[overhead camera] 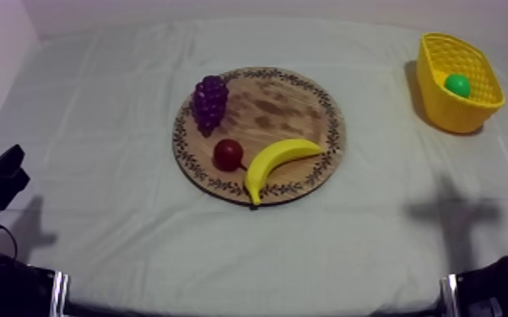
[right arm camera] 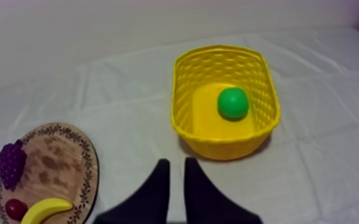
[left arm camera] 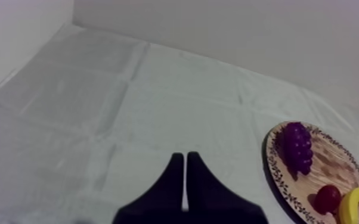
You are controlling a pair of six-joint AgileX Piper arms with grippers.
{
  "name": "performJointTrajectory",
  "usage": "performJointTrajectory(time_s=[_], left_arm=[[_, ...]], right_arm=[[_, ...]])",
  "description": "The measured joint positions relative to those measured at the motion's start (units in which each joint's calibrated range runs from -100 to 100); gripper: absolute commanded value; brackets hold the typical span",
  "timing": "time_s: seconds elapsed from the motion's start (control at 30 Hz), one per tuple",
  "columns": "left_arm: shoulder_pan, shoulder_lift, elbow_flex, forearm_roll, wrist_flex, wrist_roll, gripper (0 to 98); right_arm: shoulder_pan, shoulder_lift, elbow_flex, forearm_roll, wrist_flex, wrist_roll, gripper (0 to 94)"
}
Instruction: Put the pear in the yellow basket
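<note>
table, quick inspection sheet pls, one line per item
surface: grey-white cloth, creased, lying flat over the table
job's things: pear lies inside the basket at the far right; the board sits mid-table with no pear on it
clutter: grapes, red fruit and banana, all on the board; red fruit and banana lie close together at its near edge
grippers: left jaws together, shut on nothing, over bare cloth left of the board; right jaws a little apart, nothing between them, over cloth in front of the basket
cables: a thin black one at the left arm
surroundings: plain pale wall behind the table; no person seen
</note>
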Motion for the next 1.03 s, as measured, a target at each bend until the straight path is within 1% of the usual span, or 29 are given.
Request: performJointTrajectory(time_s=[0.1,0.17,0.33,0.43,0.53,0.63,0.7,0.77,0.97,1.03], left_arm=[[0.0,0.0,0.0,0.0,0.0,0.0,0.1],[0.0,0.0,0.0,0.0,0.0,0.0,0.1],[0.0,0.0,0.0,0.0,0.0,0.0,0.1],[0.0,0.0,0.0,0.0,0.0,0.0,0.1],[0.0,0.0,0.0,0.0,0.0,0.0,0.1],[0.0,0.0,0.0,0.0,0.0,0.0,0.1],[0.0,0.0,0.0,0.0,0.0,0.0,0.1],[0.0,0.0,0.0,0.0,0.0,0.0,0.1],[0.0,0.0,0.0,0.0,0.0,0.0,0.1],[0.0,0.0,0.0,0.0,0.0,0.0,0.1]], right_arm=[[-0.2,-7.5,7.2,1.7,-5.1,-1.2,1.9],[0.0,-12.3,11.9,2.6,-8.0,-1.3,1.1],[1.6,-21.3,24.5,1.6,-15.9,0.2,0.4],[2.3,-24.6,30.4,0.5,-18.6,1.1,0.3],[2.6,-27.4,35.2,-0.6,-19.7,1.9,0.3],[3.3,-30.0,38.9,-2.4,-19.8,3.4,0.3],[3.7,-31.5,40.4,-3.8,-19.7,4.9,0.7],[4.0,-32.8,40.8,-4.4,-19.7,5.7,0.5],[4.2,-33.6,41.0,-4.9,-17.7,5.1,0.4],[4.2,-33.7,41.0,-4.9,-17.8,5.6,0.4]])
